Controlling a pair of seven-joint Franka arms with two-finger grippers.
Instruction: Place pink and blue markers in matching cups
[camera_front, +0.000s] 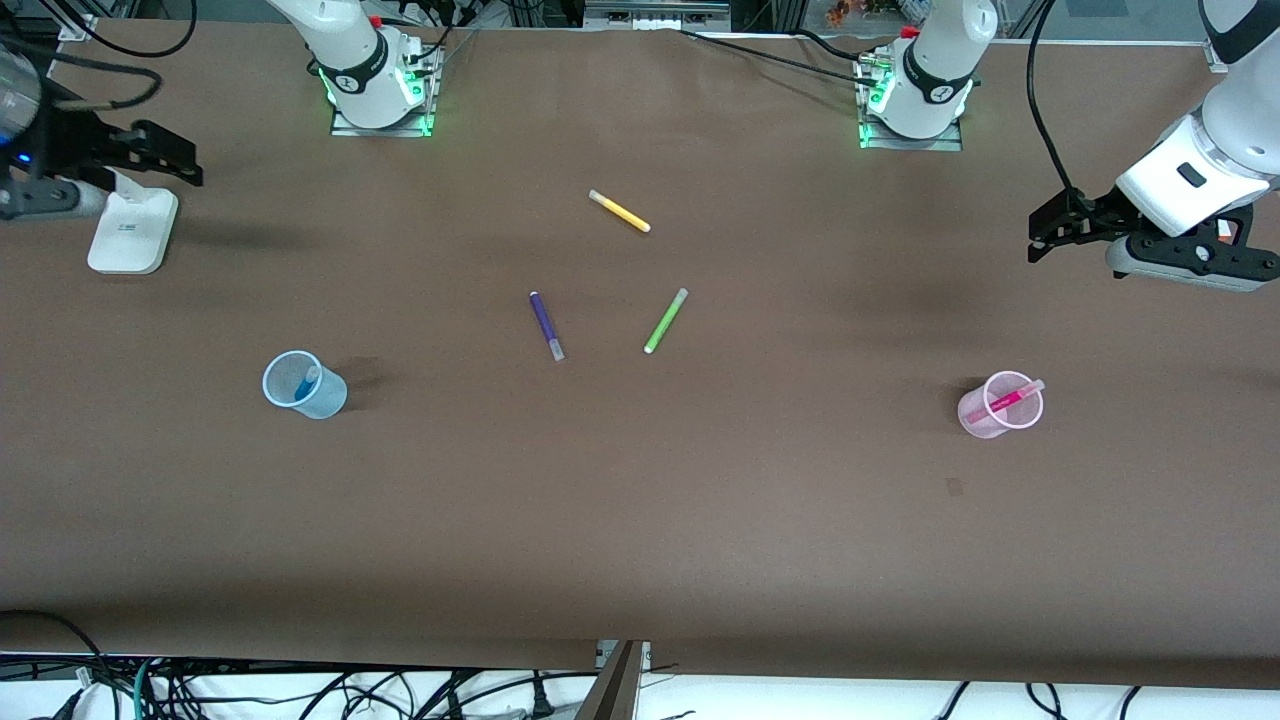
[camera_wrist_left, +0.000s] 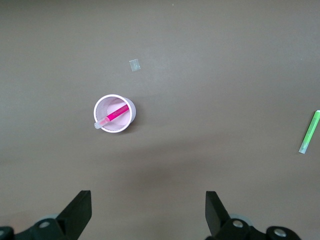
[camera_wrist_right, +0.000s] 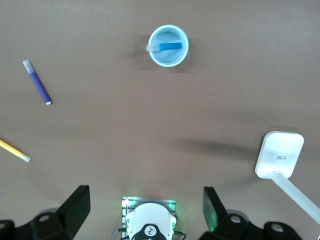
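Note:
The pale blue cup (camera_front: 328, 398) stands toward the right arm's end of the table with the blue marker (camera_front: 305, 383) leaning inside it. The pale pink cup (camera_front: 975, 415) stands toward the left arm's end with the pink marker (camera_front: 1010, 400) inside, its pale cap over the rim. My right gripper (camera_front: 170, 155) is open and empty, raised at its end of the table. My left gripper (camera_front: 1045, 232) is open and empty, raised above its end. The left wrist view shows the pink cup (camera_wrist_left: 129, 120) and pink marker (camera_wrist_left: 116, 113). The right wrist view shows the blue cup (camera_wrist_right: 172, 57) and blue marker (camera_wrist_right: 167, 47).
A yellow pen (camera_front: 619, 211), a dark purple pen (camera_front: 546, 325) and a lime green pen (camera_front: 665, 320) lie mid-table. A white device (camera_front: 132, 230) rests under the right gripper. A small clear scrap (camera_wrist_left: 134, 65) lies near the pink cup.

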